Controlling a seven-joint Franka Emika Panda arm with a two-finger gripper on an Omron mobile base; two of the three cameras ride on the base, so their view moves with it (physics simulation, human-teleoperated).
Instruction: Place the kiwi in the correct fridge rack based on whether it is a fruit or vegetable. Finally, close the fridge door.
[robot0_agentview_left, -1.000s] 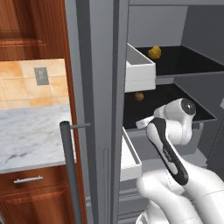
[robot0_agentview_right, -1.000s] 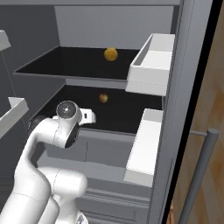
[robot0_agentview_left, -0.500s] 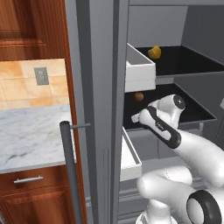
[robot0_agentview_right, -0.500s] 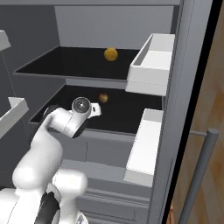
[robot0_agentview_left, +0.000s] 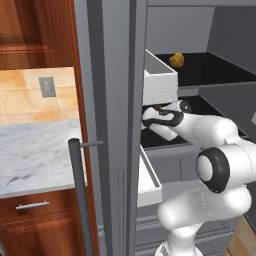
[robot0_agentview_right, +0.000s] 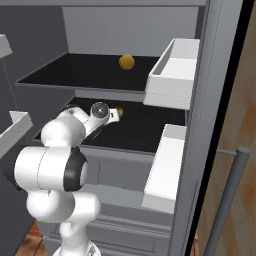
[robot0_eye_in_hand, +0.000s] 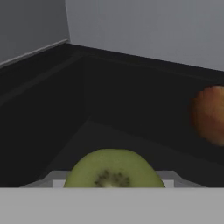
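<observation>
The kiwi (robot0_eye_in_hand: 113, 168) shows its green cut face low in the hand view, held between my fingers. My gripper (robot0_eye_in_hand: 113, 181) is shut on it and reaches into the fridge's middle rack (robot0_agentview_right: 145, 131). From the base views the hand (robot0_agentview_left: 156, 121) lies over the middle of that black rack, with the gripper (robot0_agentview_right: 113, 114) pointing inward. A round orange-brown fruit (robot0_eye_in_hand: 211, 114) rests on the same rack, just ahead and to the right of the kiwi, apart from it. A yellow-orange fruit (robot0_agentview_right: 126, 61) sits on the rack above.
The fridge door stands open, with white door bins (robot0_agentview_left: 159, 80) (robot0_agentview_right: 172, 75) close beside the arm. A long grey door handle (robot0_agentview_left: 80, 200) stands in front of a marble counter (robot0_agentview_left: 35, 155) and wooden cabinets. A grey drawer front (robot0_agentview_right: 125, 172) lies below the middle rack.
The arm has unfolded and pushed the hand forward into the middle rack, carrying the kiwi toward the round orange-brown fruit. The fruits on the racks have not moved.
</observation>
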